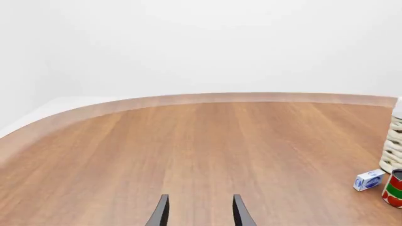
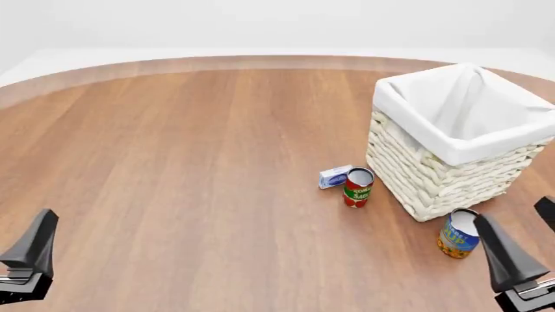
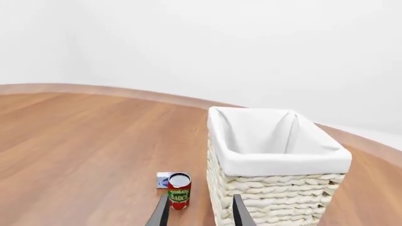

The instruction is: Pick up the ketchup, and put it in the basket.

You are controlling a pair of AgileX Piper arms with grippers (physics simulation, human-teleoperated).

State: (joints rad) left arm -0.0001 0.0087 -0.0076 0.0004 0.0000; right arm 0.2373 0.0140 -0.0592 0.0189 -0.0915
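The ketchup is out of view in all three views. The basket (image 2: 407, 114), a large cream woven one with a white liner, stands at the right of the table; it fills much of the right wrist view (image 3: 283, 165), and only its edge (image 1: 394, 141) shows in the left wrist view. My left gripper (image 1: 201, 214) is open over bare wood at the near left, with one of its fingers (image 2: 36, 242) showing in the front view. Near the table's right front, my right gripper (image 2: 524, 237) (image 3: 199, 214) is open and holds nothing, a short way in front of the basket.
A red-and-green tomato sauce can (image 2: 357, 187) (image 3: 179, 190) (image 1: 394, 188) stands by the basket's left front corner, with a small blue-and-white box (image 2: 335, 176) (image 1: 368, 180) (image 3: 164, 179) beside it. A blue-and-yellow can (image 2: 458, 233) stands in front of the basket, close to my right gripper.
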